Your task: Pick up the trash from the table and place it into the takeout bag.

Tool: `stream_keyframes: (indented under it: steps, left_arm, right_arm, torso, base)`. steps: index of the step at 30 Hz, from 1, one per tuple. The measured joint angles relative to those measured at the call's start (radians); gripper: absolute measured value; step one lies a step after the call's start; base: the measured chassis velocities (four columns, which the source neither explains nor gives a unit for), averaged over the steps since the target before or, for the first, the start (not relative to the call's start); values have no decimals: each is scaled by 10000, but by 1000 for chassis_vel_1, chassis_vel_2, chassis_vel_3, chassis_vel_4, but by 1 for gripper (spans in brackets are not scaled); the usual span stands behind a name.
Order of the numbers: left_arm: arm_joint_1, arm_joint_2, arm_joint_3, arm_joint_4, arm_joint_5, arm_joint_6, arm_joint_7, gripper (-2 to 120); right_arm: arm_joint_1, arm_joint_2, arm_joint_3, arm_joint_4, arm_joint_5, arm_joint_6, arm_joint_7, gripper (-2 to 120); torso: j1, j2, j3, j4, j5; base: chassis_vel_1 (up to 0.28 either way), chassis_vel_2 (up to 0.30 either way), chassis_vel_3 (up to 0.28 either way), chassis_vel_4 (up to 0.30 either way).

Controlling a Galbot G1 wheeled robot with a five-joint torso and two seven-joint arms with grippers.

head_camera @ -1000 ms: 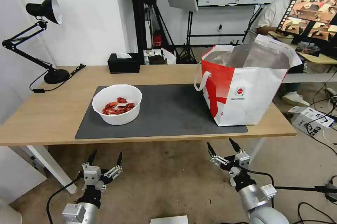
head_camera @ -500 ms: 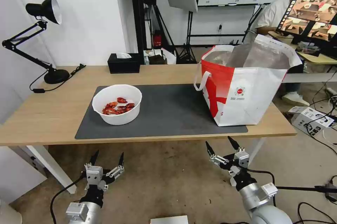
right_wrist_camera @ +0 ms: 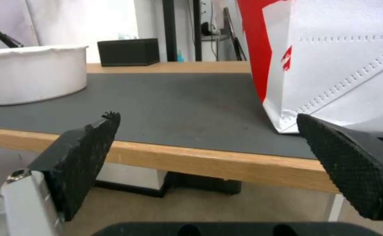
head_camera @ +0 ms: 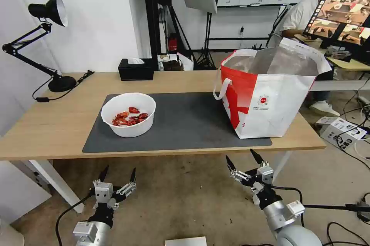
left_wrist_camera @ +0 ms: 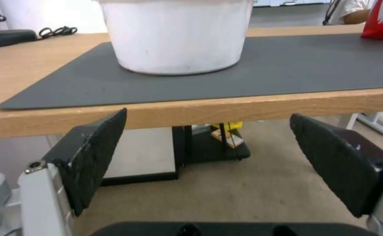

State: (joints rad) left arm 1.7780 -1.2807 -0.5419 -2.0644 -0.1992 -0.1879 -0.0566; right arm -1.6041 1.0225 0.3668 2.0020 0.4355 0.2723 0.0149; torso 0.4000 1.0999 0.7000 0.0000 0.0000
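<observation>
Two pincers, left pincer (head_camera: 116, 173) and right pincer (head_camera: 242, 159), hang wide open and empty below the worktop (head_camera: 50, 123) edge, while the bowl (head_camera: 128, 114) of shells waits left of the bag (head_camera: 269, 96), probably for an easy reach.

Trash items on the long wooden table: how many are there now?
1: the white round bowl of red crayfish shells on the dark grey mat, left of the white-and-red takeout bag. More may be hidden inside it.
</observation>
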Motion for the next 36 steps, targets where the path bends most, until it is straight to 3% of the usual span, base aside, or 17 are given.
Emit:
stream_keyframes:
  steps: [12, 16, 18, 24, 29, 30, 33, 34, 36]
  left_arm:
    - [-158, 331, -61, -298, -288, 133, -19, 100]
    - [-445, 732, -253, -650, -776, 428, -159, 100]
    - [-885, 1217, -447, -1160, -1332, 858, -377, 100]
    - [-1730, 2101, -677, -1442, -2305, 1396, -684, 100]
    - [-2412, 3496, -840, -1011, -3364, 1649, -835, 100]
    - [-2412, 3496, -840, -1011, -3364, 1649, -835, 100]
    - [-3119, 4551, -842, -483, -4082, 1879, -884, 100]
    - [-3119, 4551, -842, -483, -4082, 1879, -884, 100]
    - [-3897, 5303, -721, -77, -4817, 2152, -955, 100]
  right_arm:
    - [0, 2, 0, -5, 3, -8, 10, 100]
    - [1, 2, -1, -6, 5, -10, 12, 100]
    - [1, 2, -1, -6, 6, -12, 13, 100]
    - [1, 2, -1, -6, 9, -12, 13, 100]
    - [2, 2, -1, -6, 10, -12, 13, 100]
    - [2, 2, -1, -6, 10, -12, 13, 100]
    - [2, 3, -1, -6, 11, -12, 13, 100]
    - [2, 3, -1, -6, 11, -12, 13, 100]
    - [2, 3, -1, -6, 11, -13, 12, 100]
  torso:
    - [0, 0, 0, 0, -1]
    - [0, 1, 0, 0, -1]
    - [0, 1, 0, 0, 0]
    - [0, 0, 0, -1, -1]
    - [0, 0, 0, 0, -3]
    - [0, 0, 0, 0, -3]
    - [0, 0, 0, 1, -2]
    - [0, 0, 0, 1, -2]
    - [1, 0, 1, -1, -3]
  base:
    - [0, 0, 0, 0]
    - [0, 0, 0, 0]
    - [0, 0, 0, 0]
    - [0, 0, 0, 0]
    - [0, 0, 0, 0]
    - [0, 0, 0, 0]
    - [0, 0, 0, 0]
    - [0, 0, 0, 0]
    - [0, 0, 0, 0]
